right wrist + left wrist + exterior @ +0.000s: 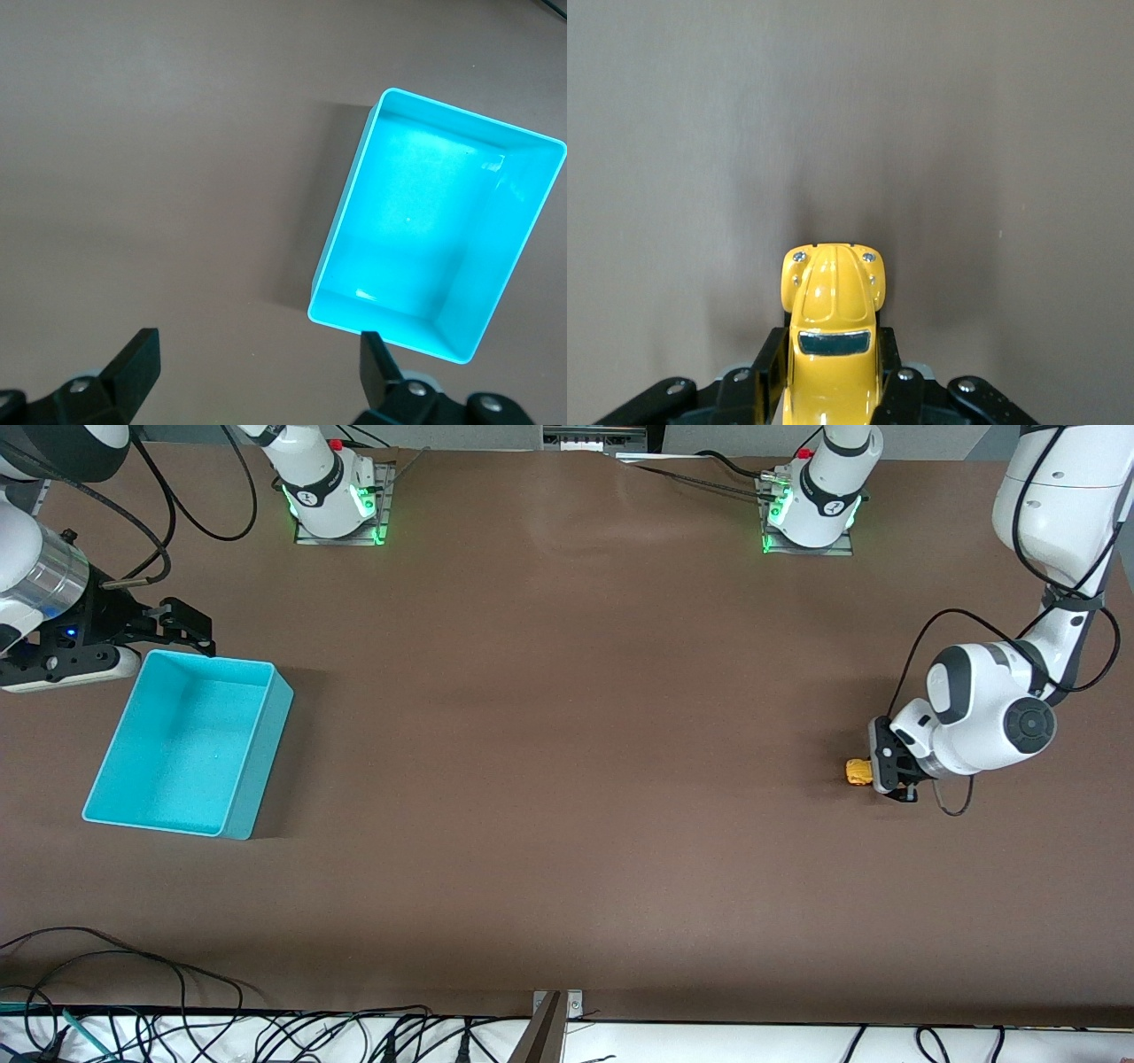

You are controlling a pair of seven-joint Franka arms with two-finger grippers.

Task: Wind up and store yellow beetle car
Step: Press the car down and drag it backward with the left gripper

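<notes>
The yellow beetle car (pixel 858 771) sits low at the table toward the left arm's end. My left gripper (pixel 886 772) is shut on it, the black fingers pressed against both sides of its body. In the left wrist view the car (pixel 831 341) points away from the camera, its nose sticking out past the fingertips (pixel 769 363). The turquoise bin (pixel 190 742) stands empty toward the right arm's end and also shows in the right wrist view (pixel 438 239). My right gripper (pixel 182 627) is open and empty, up over the table just beside the bin's rim.
The brown table (pixel 567 779) stretches wide between the car and the bin. Both arm bases (pixel 332 491) stand along the edge farthest from the front camera. Loose cables (pixel 133 992) lie at the edge nearest the camera.
</notes>
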